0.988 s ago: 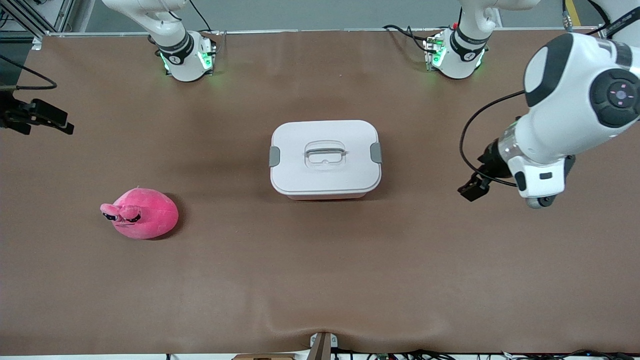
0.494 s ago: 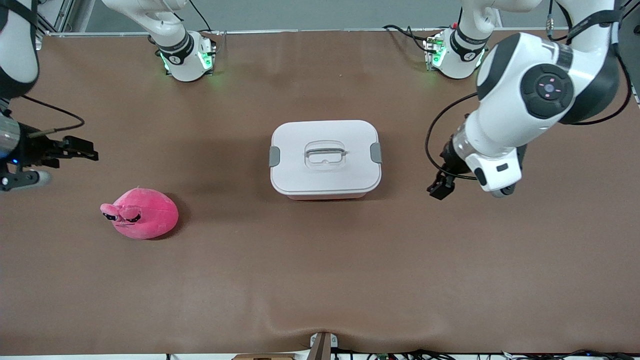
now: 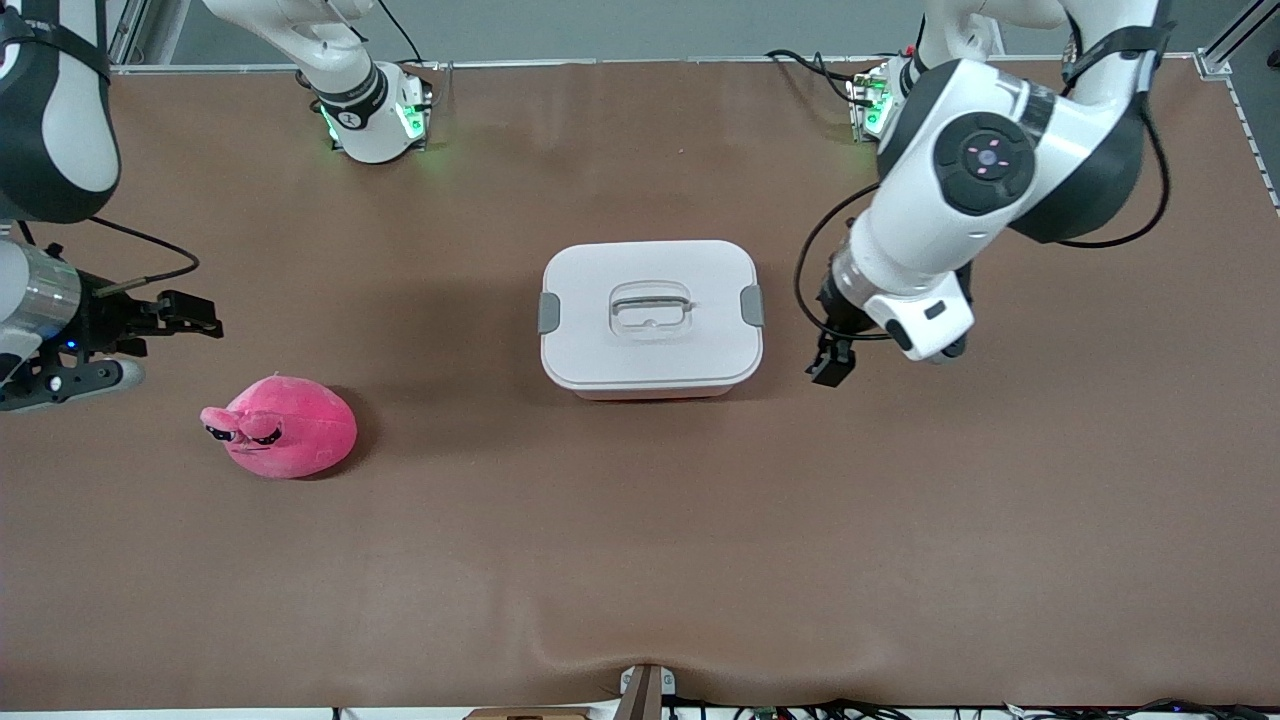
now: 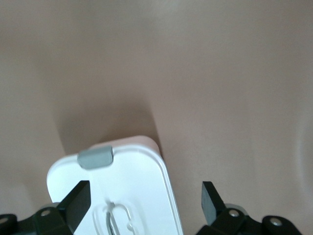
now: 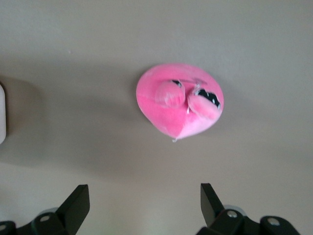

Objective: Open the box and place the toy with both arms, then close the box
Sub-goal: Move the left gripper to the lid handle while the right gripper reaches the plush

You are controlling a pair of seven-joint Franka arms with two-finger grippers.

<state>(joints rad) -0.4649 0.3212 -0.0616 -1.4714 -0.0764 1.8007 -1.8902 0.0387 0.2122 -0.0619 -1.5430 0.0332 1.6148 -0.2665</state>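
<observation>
— Table [image 3: 640, 560] first: what's on it?
— The box [image 3: 650, 315] sits mid-table, white lid [image 3: 600, 340] on, grey clips [image 3: 751, 305] at both ends.
— And the arms?
— The left gripper [image 3: 830, 365] hangs just beside the box at the left arm's end, fingers [image 4: 78, 201] spread wide, holding nothing. The right gripper [image 3: 190, 312] is over bare table near the toy, jaws apart too, empty.
— The toy [image 3: 285, 427]?
— Pink plush, lying toward the right arm's end, nearer the front camera than the box, well apart from it.
</observation>
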